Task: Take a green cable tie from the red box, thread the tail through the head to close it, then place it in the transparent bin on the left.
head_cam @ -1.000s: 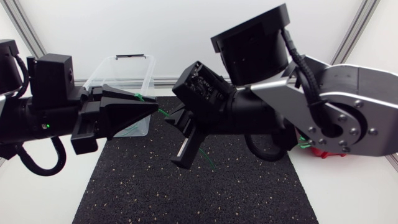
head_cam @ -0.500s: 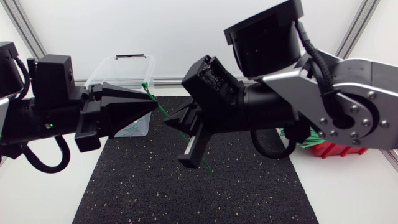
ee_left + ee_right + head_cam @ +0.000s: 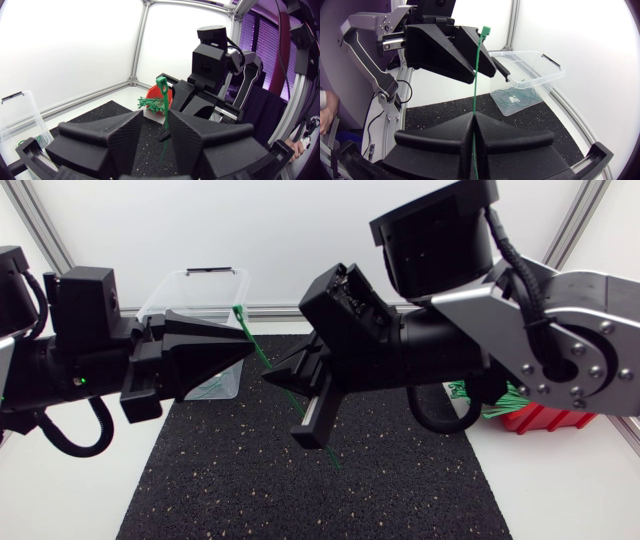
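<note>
A green cable tie runs slanting above the black mat, its head uppermost. My right gripper is shut on its strap, which rises straight out of the closed fingertips. My left gripper faces it from the left. Its fingers stand a little apart, and the tie passes through the gap without being pinched. The transparent bin stands behind the left gripper, with several green ties in it. The red box of green ties lies at the right, mostly hidden by my right arm.
The black mat covers the table's middle, under both grippers. White table surface lies to either side of it. A metal frame rail runs along the far edge behind the bin.
The left fingers have parted slightly. The tie's head has swung up towards the bin, and the right arm has shifted a little to the right.
</note>
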### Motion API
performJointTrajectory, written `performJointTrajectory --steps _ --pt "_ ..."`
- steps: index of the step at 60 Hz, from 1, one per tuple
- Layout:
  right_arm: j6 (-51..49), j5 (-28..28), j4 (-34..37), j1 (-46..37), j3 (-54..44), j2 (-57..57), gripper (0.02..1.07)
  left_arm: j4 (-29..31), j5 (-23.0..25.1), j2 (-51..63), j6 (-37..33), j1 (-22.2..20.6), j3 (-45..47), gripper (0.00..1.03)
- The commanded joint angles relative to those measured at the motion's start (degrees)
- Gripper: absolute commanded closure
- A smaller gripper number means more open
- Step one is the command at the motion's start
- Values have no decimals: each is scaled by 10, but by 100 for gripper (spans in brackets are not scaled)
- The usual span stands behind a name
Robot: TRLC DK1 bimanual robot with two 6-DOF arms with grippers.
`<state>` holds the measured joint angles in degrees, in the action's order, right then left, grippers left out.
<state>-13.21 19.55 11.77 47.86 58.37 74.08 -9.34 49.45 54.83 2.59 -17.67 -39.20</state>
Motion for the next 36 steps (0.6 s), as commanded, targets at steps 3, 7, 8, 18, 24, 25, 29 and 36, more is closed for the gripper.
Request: performJointTrajectory --steps 3,7,8,18,24,25,29,36 --pt "15 7 2 -5 3 1 101 -9 6 3 17 -7 3 63" --pt "15 9 2 -5 3 3 101 -9 7 2 18 -9 3 63" --pt "15 9 2 -4 3 3 101 -9 7 2 18 -8 3 63" --pt "16 13 2 -4 2 6 101 -9 7 0 19 -6 2 63" --pt "17 13 1 -2 2 8 101 -9 7 -2 24 -7 0 63" --pt "17 13 1 -2 2 8 101 -9 7 -3 25 -6 0 63" --pt "17 14 1 -2 3 8 101 -10 7 -7 28 -6 0 64" --pt "19 17 0 -1 2 12 101 -16 7 -10 34 -4 0 67"
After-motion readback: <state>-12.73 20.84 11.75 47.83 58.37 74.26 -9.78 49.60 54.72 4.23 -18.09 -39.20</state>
